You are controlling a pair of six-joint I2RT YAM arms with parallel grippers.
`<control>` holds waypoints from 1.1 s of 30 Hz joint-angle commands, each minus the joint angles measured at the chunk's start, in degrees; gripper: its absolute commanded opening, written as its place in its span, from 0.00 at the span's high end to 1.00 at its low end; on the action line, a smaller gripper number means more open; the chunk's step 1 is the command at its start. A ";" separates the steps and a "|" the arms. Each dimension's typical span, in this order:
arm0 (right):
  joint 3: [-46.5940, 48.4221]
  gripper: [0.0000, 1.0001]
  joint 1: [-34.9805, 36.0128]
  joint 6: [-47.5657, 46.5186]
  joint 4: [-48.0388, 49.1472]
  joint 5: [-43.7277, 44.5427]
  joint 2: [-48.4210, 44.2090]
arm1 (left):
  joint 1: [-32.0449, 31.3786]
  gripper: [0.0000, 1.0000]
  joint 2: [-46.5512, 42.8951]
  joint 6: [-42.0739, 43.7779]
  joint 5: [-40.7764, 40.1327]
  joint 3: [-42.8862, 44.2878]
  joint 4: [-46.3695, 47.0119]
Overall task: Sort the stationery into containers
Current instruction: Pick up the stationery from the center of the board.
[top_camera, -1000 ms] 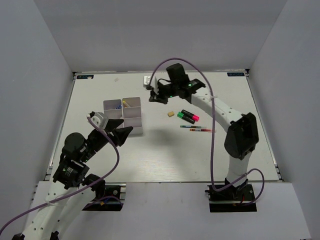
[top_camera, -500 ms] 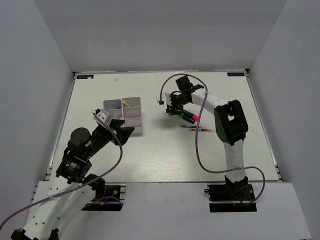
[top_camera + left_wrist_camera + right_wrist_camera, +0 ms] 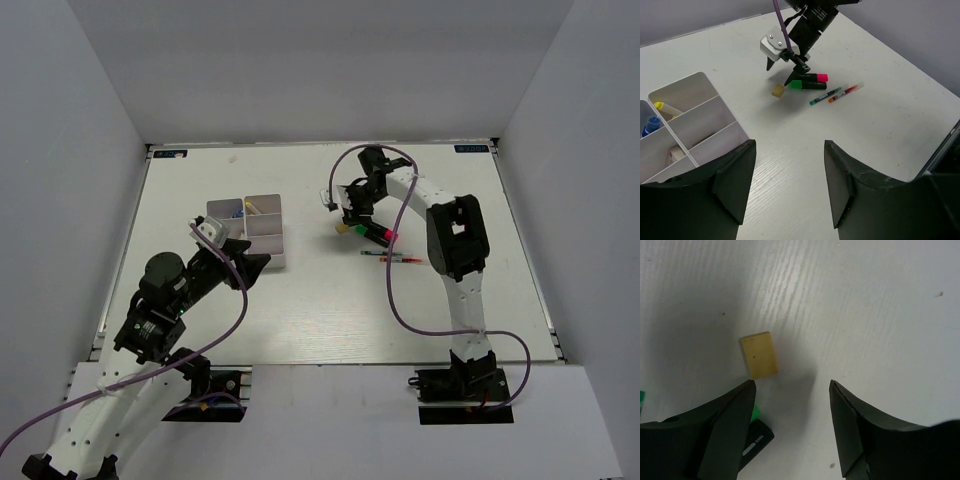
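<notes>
A pale divided tray (image 3: 246,232) stands left of centre, a yellow pen (image 3: 665,107) and a blue item (image 3: 650,125) in its compartments. A beige eraser (image 3: 341,229) lies on the table, with two black highlighters (image 3: 375,234), pink-ended (image 3: 815,77) and green-ended (image 3: 807,85), and two thin pens (image 3: 395,257) to its right. My right gripper (image 3: 346,214) hovers open just over the eraser (image 3: 759,354), which sits beyond its left fingertip (image 3: 747,390); nothing is between the jaws (image 3: 792,385). My left gripper (image 3: 255,258) is open and empty beside the tray's near right corner (image 3: 790,145).
White walls enclose the table on three sides. The green highlighter's black body (image 3: 757,440) lies partly under my right gripper's left finger. The right arm's purple cable (image 3: 400,290) loops over the table's right half.
My right gripper has swung from high up near the tray's right side down to the eraser and gone from shut to open. My left gripper has barely moved.
</notes>
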 commanded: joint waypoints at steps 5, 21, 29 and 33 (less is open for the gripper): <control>3.78 0.34 0.21 -5.47 -9.43 -3.53 1.69 | 0.38 0.33 -0.01 0.21 -0.13 0.58 -0.05; 7.46 0.46 2.49 -6.17 -14.00 -2.92 8.09 | 0.38 0.33 0.52 0.21 -0.13 0.58 -0.05; 9.40 0.86 3.02 -7.66 -22.96 -3.35 7.84 | 0.38 0.33 0.00 0.21 -0.13 0.58 -0.05; 5.63 0.92 4.25 -7.05 -21.32 -7.39 3.01 | 0.38 0.33 -0.01 0.21 -0.13 0.58 -0.05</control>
